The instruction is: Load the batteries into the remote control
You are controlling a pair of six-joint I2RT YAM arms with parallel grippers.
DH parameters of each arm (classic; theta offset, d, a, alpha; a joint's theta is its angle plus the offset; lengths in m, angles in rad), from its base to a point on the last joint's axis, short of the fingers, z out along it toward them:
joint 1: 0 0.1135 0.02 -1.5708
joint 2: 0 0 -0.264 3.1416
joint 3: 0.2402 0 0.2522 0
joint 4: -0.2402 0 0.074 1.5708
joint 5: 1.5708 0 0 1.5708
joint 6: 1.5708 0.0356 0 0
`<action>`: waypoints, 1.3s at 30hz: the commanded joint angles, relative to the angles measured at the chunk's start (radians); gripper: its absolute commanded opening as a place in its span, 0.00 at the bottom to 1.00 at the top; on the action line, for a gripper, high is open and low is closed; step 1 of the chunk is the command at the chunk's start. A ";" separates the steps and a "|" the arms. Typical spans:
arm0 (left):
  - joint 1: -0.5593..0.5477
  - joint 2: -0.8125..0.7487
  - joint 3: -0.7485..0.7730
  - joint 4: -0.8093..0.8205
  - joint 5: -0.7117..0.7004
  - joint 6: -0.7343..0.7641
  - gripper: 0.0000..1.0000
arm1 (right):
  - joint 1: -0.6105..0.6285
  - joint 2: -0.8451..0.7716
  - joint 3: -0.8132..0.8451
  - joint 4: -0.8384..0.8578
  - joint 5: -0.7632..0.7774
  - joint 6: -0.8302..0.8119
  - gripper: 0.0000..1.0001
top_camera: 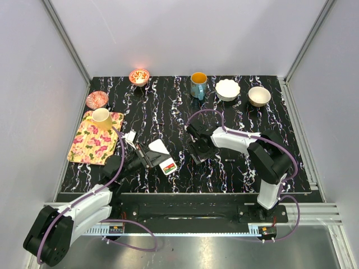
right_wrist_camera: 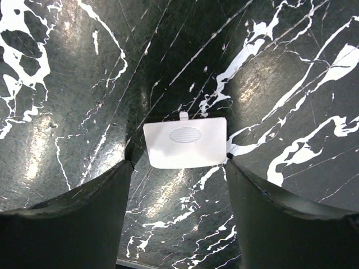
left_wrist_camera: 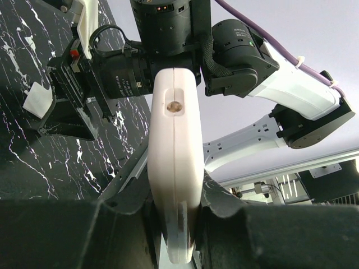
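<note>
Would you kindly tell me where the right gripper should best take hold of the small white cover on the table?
Probably by its two short side edges, from straight above. The cover lies flat and thin on the table, so only edges offer purchase; the open right gripper straddles them. Avoid the small tab on its long edge.
</note>
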 commanded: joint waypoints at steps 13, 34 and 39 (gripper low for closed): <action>0.004 0.014 -0.002 0.089 -0.001 -0.003 0.00 | -0.020 0.030 0.006 0.046 -0.053 -0.001 0.61; 0.004 0.029 0.003 0.098 0.001 -0.003 0.00 | -0.020 0.054 0.037 0.036 0.001 0.013 0.70; 0.004 0.028 0.006 0.092 0.002 -0.002 0.00 | -0.018 0.057 0.027 0.036 -0.007 0.004 0.64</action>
